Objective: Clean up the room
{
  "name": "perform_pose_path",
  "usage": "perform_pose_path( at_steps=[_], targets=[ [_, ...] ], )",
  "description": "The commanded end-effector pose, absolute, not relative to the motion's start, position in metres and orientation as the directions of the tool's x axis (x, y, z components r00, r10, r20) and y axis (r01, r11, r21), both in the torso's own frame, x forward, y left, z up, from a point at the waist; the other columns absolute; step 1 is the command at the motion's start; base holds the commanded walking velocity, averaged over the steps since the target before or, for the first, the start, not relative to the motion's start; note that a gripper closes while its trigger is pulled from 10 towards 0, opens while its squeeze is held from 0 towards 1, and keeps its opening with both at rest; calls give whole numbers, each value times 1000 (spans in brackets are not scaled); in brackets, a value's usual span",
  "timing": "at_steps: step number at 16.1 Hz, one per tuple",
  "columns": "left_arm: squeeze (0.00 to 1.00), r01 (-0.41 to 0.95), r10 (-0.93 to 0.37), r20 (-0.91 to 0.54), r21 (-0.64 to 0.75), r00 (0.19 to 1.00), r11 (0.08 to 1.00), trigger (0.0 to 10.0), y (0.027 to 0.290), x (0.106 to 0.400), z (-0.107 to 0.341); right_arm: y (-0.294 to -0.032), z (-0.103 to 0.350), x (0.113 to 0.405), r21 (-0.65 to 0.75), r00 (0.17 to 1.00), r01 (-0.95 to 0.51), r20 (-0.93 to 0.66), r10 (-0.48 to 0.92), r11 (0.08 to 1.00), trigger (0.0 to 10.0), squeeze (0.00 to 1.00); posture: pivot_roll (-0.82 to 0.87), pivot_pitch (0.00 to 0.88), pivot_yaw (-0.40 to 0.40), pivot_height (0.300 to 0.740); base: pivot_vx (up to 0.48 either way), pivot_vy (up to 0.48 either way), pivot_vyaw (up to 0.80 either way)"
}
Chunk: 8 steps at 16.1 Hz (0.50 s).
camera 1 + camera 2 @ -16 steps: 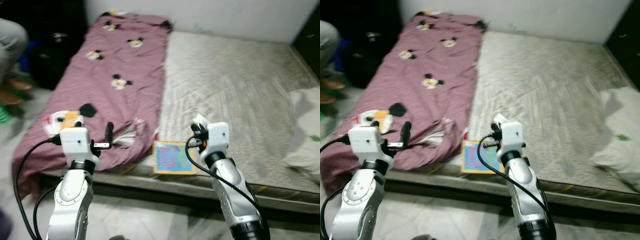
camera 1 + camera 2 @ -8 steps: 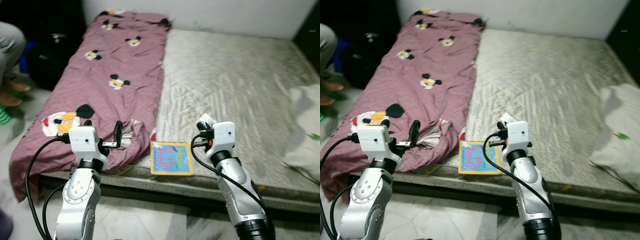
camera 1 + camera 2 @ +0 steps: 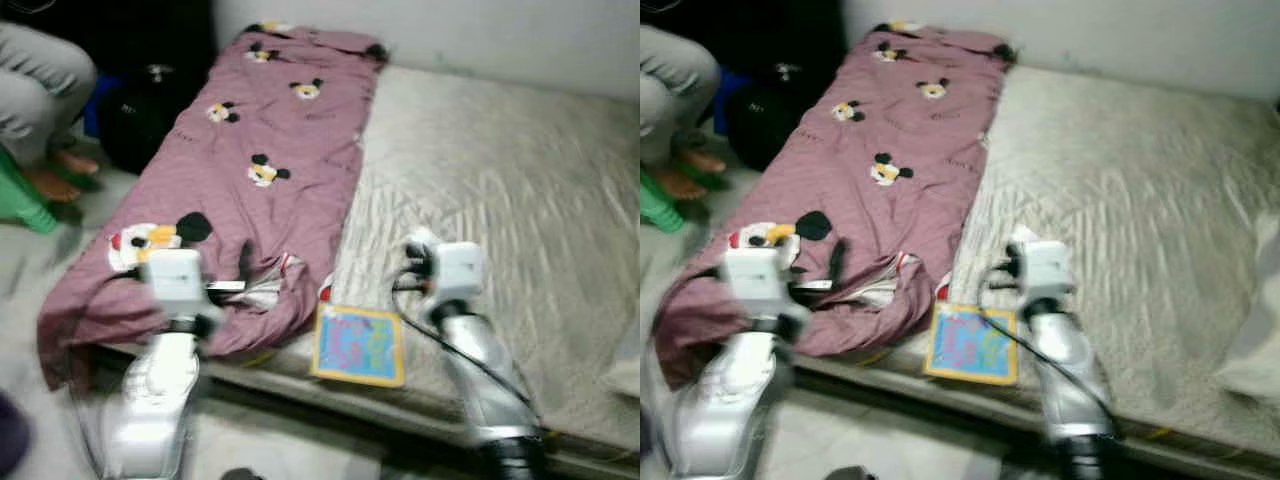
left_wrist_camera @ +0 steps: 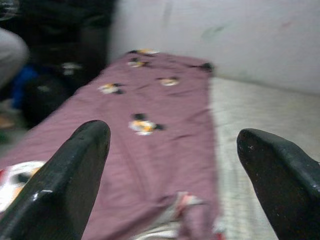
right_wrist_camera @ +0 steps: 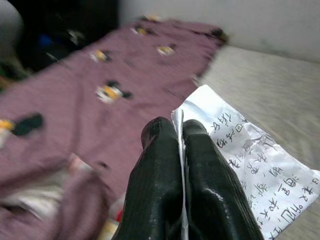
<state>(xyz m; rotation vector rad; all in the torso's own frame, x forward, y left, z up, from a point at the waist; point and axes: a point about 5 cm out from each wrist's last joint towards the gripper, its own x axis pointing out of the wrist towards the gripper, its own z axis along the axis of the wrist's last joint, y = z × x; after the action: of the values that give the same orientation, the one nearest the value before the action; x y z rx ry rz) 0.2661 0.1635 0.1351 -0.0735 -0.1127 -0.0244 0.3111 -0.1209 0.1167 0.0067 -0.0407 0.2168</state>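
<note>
Roughly centred: big grey mattress (image 3: 500, 200), with a maroon blanket (image 3: 270, 170) with cartoon mouse prints lying along its 9 o'clock side, running from 12 o'clock down to the near edge, bunched and folded there. Colourful book (image 3: 360, 345) flat on the near mattress edge, just at 3 o'clock of the blanket's bunched corner, between the two arms. Left gripper (image 4: 172, 165) held over the near end of the blanket, fingers (image 4: 70, 170) spread wide apart, nothing between them. Right gripper (image 5: 177, 135) raised above the mattress at about 1 o'clock of the book, fingers pressed together on a sheet of paper (image 5: 240, 150) with handwritten lines, most of the sheet sticking out to one side of the fingertips. Same paper possibly the small white patch on top of the right wrist in the head views, too blurred to confirm. White pillow (image 3: 1255, 340) at the 3 o'clock edge of the mattress. Person's bent leg in grey trousers (image 3: 40, 85) at 10 o'clock, beside a dark bag (image 3: 150, 105) on the floor next to the bed. Head views motion-blurred.
</note>
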Motion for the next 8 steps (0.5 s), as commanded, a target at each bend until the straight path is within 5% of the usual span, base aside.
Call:
perform_pose_path(
  at_steps=[1,8],
  targets=[
    [0,39,-30,109,-83,994,996,10000,159,266,135,-129,111,308,-7,981,-192,25,192,981,10000,0,25,111,-19,740,292,0,0],
    [0,13,-4,98,-87,995,996,10000,158,267,131,-130,110,309,-5,981,-193,22,194,981,10000,0,26,106,-18,740,39,0,0]
  ],
)
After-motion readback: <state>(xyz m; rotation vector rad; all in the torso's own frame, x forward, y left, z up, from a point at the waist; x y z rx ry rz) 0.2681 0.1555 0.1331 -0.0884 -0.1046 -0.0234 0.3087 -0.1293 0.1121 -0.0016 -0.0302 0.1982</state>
